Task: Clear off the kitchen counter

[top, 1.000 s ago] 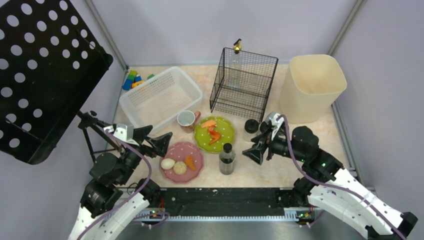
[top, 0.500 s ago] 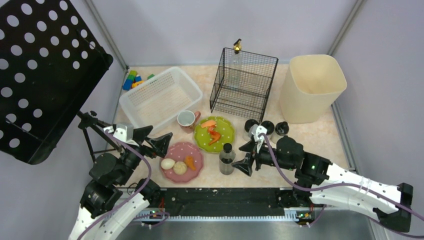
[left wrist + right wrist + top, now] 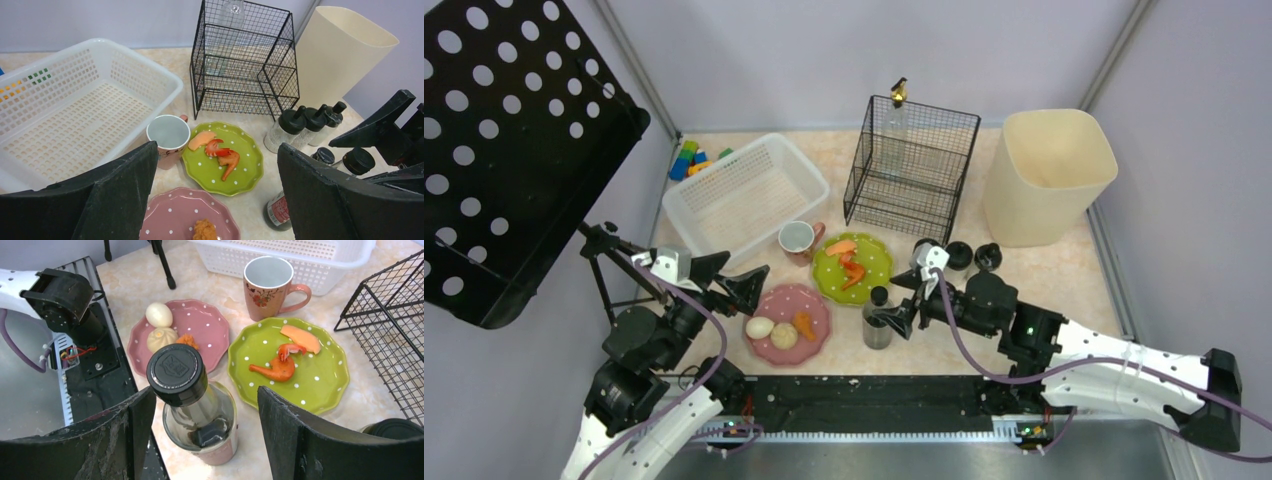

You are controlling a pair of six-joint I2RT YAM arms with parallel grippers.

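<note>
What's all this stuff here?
kitchen counter: one, beige-pink, under everything
basket: one, white, far left
wire rack: one, black, far middle
spray bottle: one, clear, at rack
bin: one, cream, far right
mug: one, pink, beside basket
green plate: one, near middle
pink plate: one, beside it
food bits: several, on both plates
capped bottle: one, clear, near middle
small bottles: three, black-capped, before rack
blocks: several, multicoloured, behind basket
perforated panel: one, black, left side
left gripper: black, open, by pink plate
right gripper: black, open, around capped bottle

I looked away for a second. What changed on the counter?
The right arm swung left from the small bottles to the black-capped bottle; its jaws now stand open on either side of it, gripping nothing. Left arm, plates, mug stayed put.
</note>
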